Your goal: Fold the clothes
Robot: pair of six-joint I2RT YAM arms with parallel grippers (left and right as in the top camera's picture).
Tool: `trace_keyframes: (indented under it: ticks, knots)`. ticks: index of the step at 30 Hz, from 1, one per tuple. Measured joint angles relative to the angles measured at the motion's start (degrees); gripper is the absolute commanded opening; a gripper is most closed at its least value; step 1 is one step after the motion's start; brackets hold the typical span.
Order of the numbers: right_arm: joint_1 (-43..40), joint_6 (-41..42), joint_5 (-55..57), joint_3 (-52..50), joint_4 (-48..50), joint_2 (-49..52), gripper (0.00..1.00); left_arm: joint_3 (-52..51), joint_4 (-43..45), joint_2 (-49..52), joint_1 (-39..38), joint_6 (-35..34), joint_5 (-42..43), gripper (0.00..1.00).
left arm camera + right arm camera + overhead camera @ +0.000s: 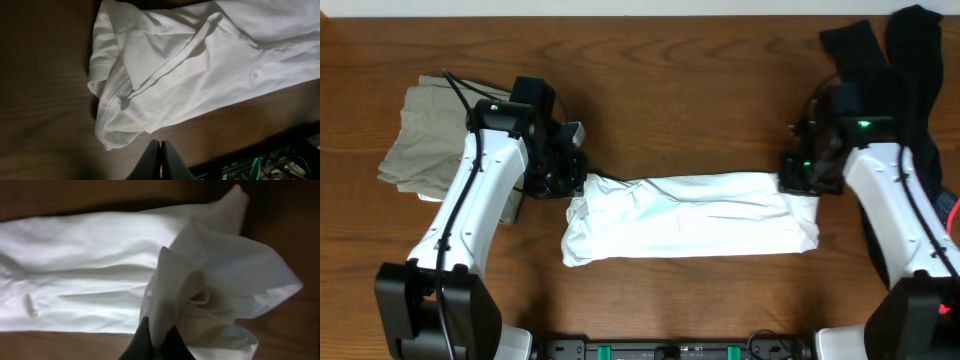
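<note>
Across the middle of the table (pixel 670 90) you have the white T-shirt (pixel 690 215) lying as a long, rumpled band, running left to right between your two arms. From overhead, your left gripper (pixel 560 172) sits at the band's upper left corner and your right gripper (pixel 802 172) at its upper right corner. Both are dark lumps from above, and that view does not tell you how their jaws stand.

The wrist cameras do. On the left wrist view, your left gripper (pixel 160 145) has its fingers pressed flat together with nothing between them. The tips hover well above the bunched end of the white T-shirt (pixel 200 65). They stop short of the cloth.

On the right wrist view, your right gripper (pixel 159 330) is clamped on a fold of the white T-shirt (pixel 90 265). White fabric rises from between the fingers into a loose, crumpled corner, while the rest of the band lies flat on the wood beyond.

Only the overhead view shows you the other clothes. An olive garment (pixel 420 135) is heaped at the left, partly under your left arm and apart from the shirt. A black garment (pixel 895 50) lies in the far right corner beside your right arm.
</note>
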Motion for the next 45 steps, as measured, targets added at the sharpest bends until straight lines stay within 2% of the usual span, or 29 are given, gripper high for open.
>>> trace_keyframes:
  ticks: [9,22,24,27,30,33,38,45]
  knots:
    - [9.55,2.67,0.15,0.0,1.29,1.62,0.01,0.0,0.5,0.0,0.0,0.0,0.0,0.06]
    - [18.53,7.41,0.35,-0.02,5.42,9.14,0.01,0.0,0.57,0.0,0.0,0.0,0.0,0.06]
    - [19.71,7.82,0.37,-0.02,5.86,9.49,0.05,0.0,0.59,0.0,0.0,0.0,0.0,0.06]
    - [21.4,8.5,0.33,-0.02,6.43,9.6,0.18,0.0,0.57,0.0,0.0,0.0,0.0,0.06]
    - [22.93,8.72,0.24,-0.02,6.8,9.6,0.27,0.0,0.59,0.0,0.0,0.0,0.0,0.06]
    - [23.87,8.66,0.15,-0.02,7.08,9.6,0.28,0.0,0.59,0.0,0.0,0.0,0.0,0.06]
    - [24.33,8.66,0.15,-0.02,7.08,9.6,0.22,0.0,0.57,0.0,0.0,0.0,0.0,0.06]
    - [24.33,8.66,0.17,-0.02,7.15,8.96,0.24,0.0,0.59,0.0,0.0,0.0,0.0,0.06]
